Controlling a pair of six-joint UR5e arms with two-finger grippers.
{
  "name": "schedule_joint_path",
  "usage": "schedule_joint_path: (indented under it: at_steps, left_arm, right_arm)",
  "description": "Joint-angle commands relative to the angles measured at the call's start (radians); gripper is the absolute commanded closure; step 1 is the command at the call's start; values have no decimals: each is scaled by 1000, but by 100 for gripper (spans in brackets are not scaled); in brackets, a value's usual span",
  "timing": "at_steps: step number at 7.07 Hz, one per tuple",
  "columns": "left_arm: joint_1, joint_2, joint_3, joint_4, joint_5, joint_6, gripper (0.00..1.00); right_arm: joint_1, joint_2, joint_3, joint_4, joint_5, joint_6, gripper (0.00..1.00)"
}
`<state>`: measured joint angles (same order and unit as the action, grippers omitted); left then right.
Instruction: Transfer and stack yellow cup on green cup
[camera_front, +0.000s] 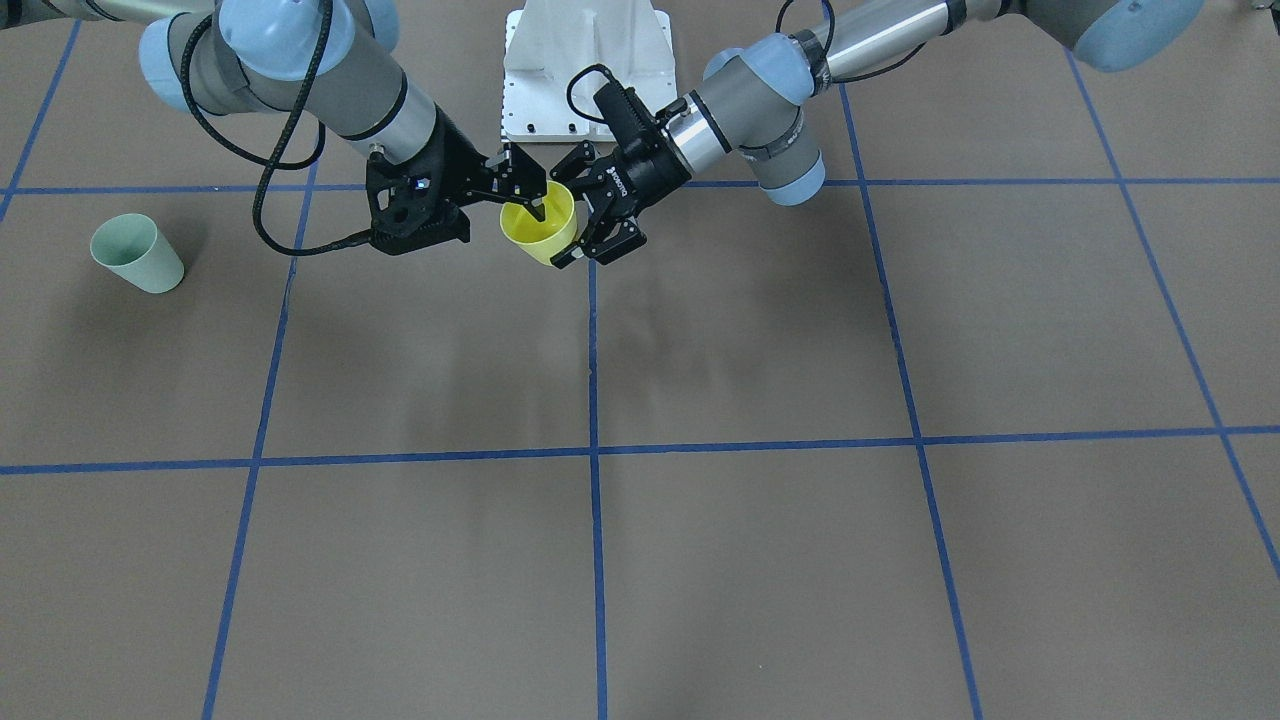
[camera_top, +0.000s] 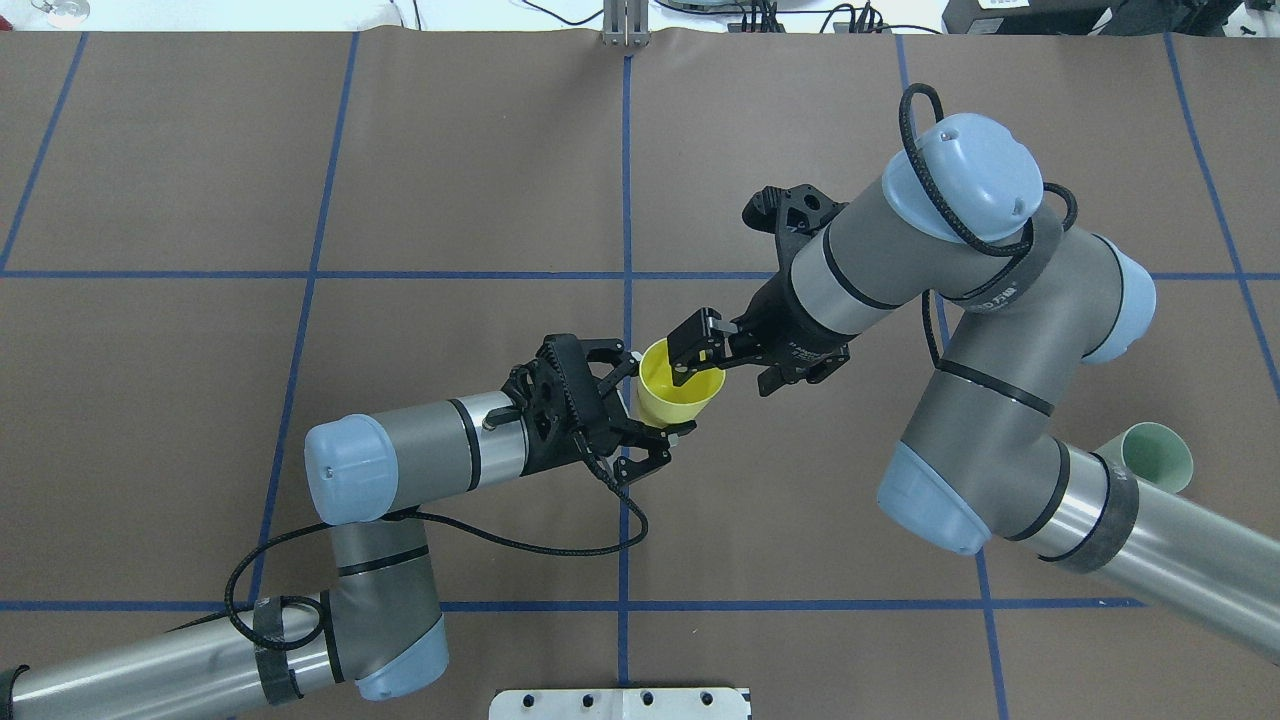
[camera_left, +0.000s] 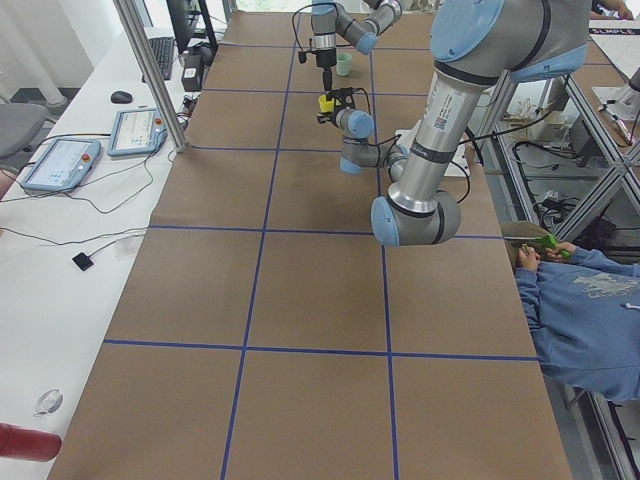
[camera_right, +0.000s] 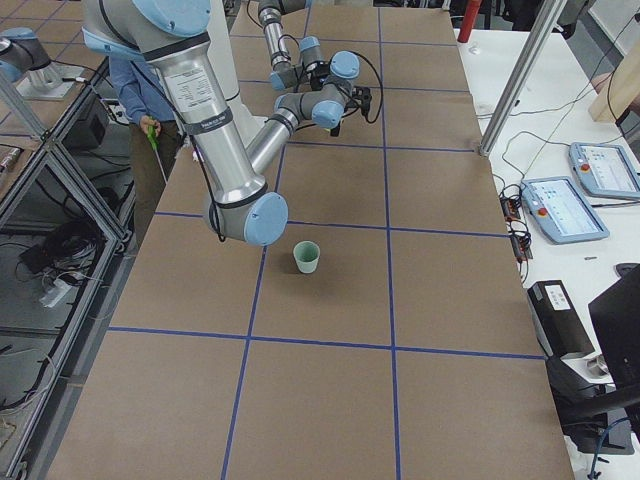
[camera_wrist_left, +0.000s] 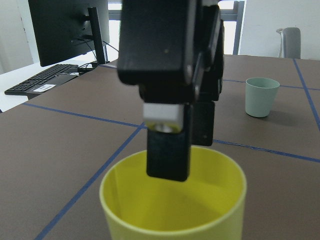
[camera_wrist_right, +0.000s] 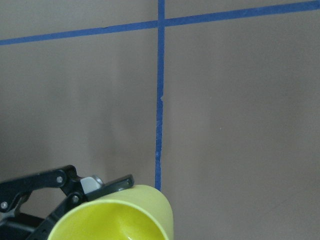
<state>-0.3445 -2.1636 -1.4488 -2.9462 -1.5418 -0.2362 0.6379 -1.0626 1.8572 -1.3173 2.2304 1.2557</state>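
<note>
The yellow cup (camera_top: 690, 400) is held in the air over the table's middle, between my two grippers. My left gripper (camera_top: 655, 395) comes in from the side; its fingers lie against opposite sides of the cup's body, shut on it. My right gripper (camera_top: 688, 362) is open at the cup's rim. The cup also shows in the front view (camera_front: 545, 228), the left wrist view (camera_wrist_left: 175, 200) and the right wrist view (camera_wrist_right: 120, 215). The green cup (camera_front: 137, 254) stands upright on the table at my far right, partly hidden behind my right arm in the overhead view (camera_top: 1160, 455).
The brown table (camera_front: 760, 340) is marked with blue tape lines. The white robot base plate (camera_front: 585, 70) sits at my edge. A person in blue (camera_left: 585, 310) sits beside the table, and monitors and tablets lie on the side bench (camera_right: 580, 190).
</note>
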Motion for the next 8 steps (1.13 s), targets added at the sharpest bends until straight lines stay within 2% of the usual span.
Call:
schedule_joint_path:
  at_steps: [1,4,5,6,7,8]
  left_arm:
    - [1,-2,1,-1,-1,0,100]
    - [2,-5,1,-1,0,0,100]
    - [8,-8,1,-1,2,0,100]
    - [16,-18,-1,-1,3,-5,61]
    - [15,-30,-1,-1,14,-2,18]
    - [16,-38,-1,-1,58,-2,10]
  right_arm:
    - [-11,0,4,0,0,20,40]
    - [-12,0,7,1,1,21,92]
    - [-12,0,5,6,2,21,100]
    - [-12,0,7,7,3,22,100]
    - [-8,-2,8,7,3,24,100]
    - [3,-3,11,7,8,24,100]
